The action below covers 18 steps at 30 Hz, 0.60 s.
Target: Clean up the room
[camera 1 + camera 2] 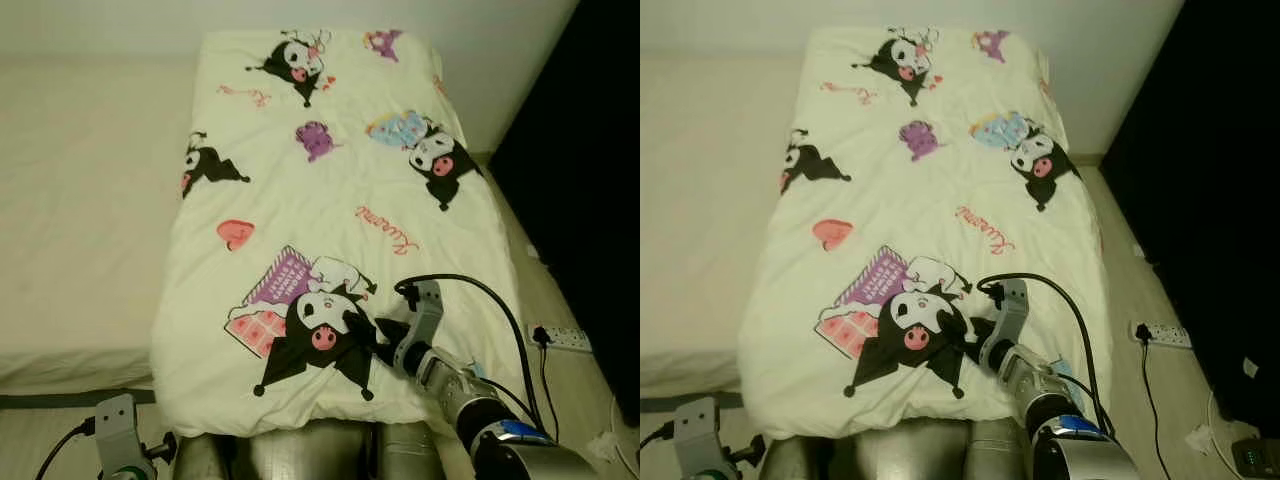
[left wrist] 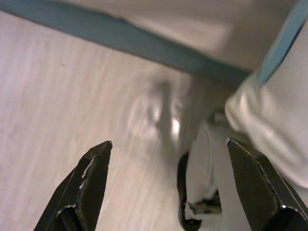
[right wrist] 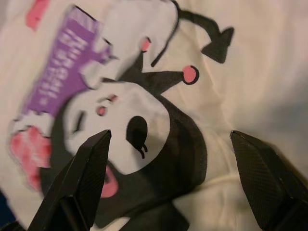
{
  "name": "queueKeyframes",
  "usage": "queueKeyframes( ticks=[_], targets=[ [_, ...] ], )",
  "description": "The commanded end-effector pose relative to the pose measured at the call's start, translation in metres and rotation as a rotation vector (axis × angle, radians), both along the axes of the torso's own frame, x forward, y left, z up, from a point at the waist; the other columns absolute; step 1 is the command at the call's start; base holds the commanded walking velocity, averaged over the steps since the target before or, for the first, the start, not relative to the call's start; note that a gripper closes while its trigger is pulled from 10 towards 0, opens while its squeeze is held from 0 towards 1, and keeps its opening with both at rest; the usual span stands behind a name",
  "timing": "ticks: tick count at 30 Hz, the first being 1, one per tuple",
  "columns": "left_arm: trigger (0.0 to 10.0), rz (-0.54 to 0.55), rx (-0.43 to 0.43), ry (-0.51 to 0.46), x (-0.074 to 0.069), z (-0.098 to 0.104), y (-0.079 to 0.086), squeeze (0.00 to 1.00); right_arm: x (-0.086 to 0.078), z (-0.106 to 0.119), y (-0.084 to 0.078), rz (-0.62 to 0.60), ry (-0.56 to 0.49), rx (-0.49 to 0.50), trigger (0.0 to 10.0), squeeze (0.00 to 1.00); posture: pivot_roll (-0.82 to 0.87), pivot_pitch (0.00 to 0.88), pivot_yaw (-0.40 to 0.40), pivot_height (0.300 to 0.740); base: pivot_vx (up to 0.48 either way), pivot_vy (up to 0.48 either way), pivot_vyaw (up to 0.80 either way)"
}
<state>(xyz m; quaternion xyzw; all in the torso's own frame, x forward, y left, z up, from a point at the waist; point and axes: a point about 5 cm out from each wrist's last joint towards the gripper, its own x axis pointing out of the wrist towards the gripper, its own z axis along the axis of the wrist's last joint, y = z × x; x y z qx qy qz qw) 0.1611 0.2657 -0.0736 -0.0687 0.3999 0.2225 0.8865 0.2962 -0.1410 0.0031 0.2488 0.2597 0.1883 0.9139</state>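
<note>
- Lying spread flat across a bed, the cream quilt is soft and puffy, lightly creased, and printed with black-and-white cartoon figures, purple shapes, pink hearts and pink script.
- Its near edge hangs rounded over the foot of the bed, just above the robot's silver body.
- One large printed figure with a white face, black hood and pink nose sits near that edge, beside a purple and pink block print.
- The right gripper hovers just over this printed figure, its two black textured fingers spread wide apart with nothing between them; whether the tips touch the fabric cannot be told.
- A black cable loops over the right wrist.
- The left gripper hangs low beside the bed, fingers wide apart and empty, pointing at pale wood-grain floor and a teal strip.
- To the left lies a plain pale mattress.
- On the floor to the right sits a white power strip with a black plug in it, beside a dark wall.
</note>
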Motion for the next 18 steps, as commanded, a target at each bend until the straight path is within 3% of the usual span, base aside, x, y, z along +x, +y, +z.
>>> queueKeyframes(
  ticks=[1, 9, 18],
  targets=[
    [10.0, 0.024, -0.002, 0.008, -0.0048, -0.0009, 0.004, 0.0, -0.0061, -0.0065, -0.0028, -0.002, 0.026, -0.013, 10.0, 0.0, -0.07, 0.044, 0.013, 0.635, -0.304, 0.0, 0.0],
    [10.0, 0.021, 0.021, 0.007, -0.0039, 0.0011, 0.008, 0.0, -0.0032, -0.0033, 0.0028, 0.028, 0.006, -0.004, 10.0, 0.0, -0.07, 0.034, 0.015, 0.66, 0.0, 0.0, 0.0],
    [10.0, 0.006, 0.0, 0.047, -0.0102, -0.0049, 0.0001, 0.0, -0.01, -0.0101, 0.0044, 0.053, 0.032, -0.026, 10.0, 0.0, -0.07, 0.029, 0.01, 0.7, 0.0, 0.0, 0.0]
  ],
)
